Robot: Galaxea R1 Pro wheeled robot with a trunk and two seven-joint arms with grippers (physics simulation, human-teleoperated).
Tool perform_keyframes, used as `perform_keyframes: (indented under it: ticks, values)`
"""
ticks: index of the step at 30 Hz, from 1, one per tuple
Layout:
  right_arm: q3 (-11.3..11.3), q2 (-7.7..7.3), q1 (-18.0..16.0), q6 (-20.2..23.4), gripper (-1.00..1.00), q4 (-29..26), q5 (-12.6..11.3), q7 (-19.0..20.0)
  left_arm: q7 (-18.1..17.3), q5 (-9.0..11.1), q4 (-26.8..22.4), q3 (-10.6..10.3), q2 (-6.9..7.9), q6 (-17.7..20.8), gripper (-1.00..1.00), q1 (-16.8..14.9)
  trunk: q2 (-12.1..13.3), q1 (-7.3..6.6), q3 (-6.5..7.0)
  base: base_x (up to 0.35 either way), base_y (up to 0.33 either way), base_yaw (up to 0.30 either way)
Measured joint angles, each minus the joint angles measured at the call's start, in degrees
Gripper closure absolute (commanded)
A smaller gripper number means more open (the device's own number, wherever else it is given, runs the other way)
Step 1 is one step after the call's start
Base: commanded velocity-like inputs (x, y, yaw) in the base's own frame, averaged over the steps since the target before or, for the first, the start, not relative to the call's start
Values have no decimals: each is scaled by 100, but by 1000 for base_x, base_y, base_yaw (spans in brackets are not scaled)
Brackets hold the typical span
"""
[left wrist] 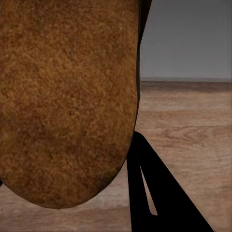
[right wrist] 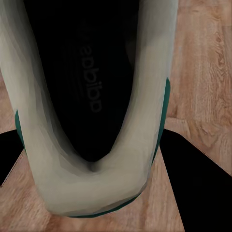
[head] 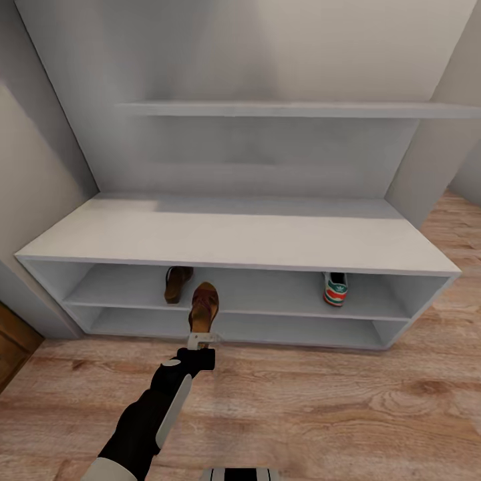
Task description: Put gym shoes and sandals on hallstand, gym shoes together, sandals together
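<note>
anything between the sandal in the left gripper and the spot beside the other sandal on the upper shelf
Nothing visible blocks it. The held sandal hangs before the shelf edge, the other sandal lies just to its left, and the shelf stays bare until the gym shoe.

Pale grey walls point(head: 267, 47) close in a corridor nook, the left wall point(head: 33, 174) angling toward the viewer and the right wall point(head: 441, 140) stepping back. Light brown wood-plank flooring point(head: 347, 407) with visible grain runs across the foreground. A brown wooden panel point(head: 12, 344) shows at the lower left edge. The light is soft and even, with faint shadows.
</note>
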Motion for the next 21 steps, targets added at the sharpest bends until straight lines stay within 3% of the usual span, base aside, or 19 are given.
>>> perform_keyframes:
  ticks: [6,17,21]
  values:
    - [0,-4,1,0,100,0,-2,0,0,-2,-1,0,0,0,100,0,0,2,0,71,0,0]
    - [0,-3,1,-2,100,0,-1,0,0,-1,-3,0,0,0,100,0,0,-1,0,308,22,0]
    - [0,-4,1,0,100,0,-2,0,7,-2,-4,0,0,0,100,0,0,2,0,112,1,0]
